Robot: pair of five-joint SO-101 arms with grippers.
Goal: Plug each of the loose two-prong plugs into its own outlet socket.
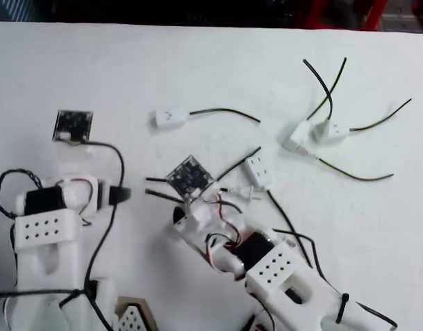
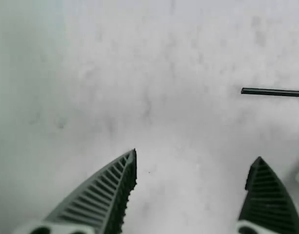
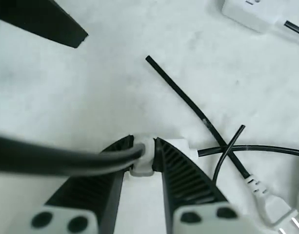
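Note:
My right gripper (image 3: 143, 144) is shut on a small white plug (image 3: 142, 163) whose thick black cord (image 3: 51, 161) runs off to one side. From above, this gripper (image 1: 187, 215) sits low over the table centre. Close by lies a loose two-prong plug (image 3: 269, 204), also seen from above (image 1: 242, 193). White outlet sockets lie apart: one (image 1: 171, 117) at the back middle, one (image 1: 258, 169) beside the right arm, and a pair (image 1: 315, 132) at the back right. My left gripper (image 2: 196, 156) hangs open over bare table, holding nothing.
Thin black cords (image 1: 366, 176) trail from the sockets across the right half of the table. A cord end (image 2: 271, 92) lies ahead of the left gripper. The left arm (image 1: 45, 221) stands at the front left with its own dark cable looping around it.

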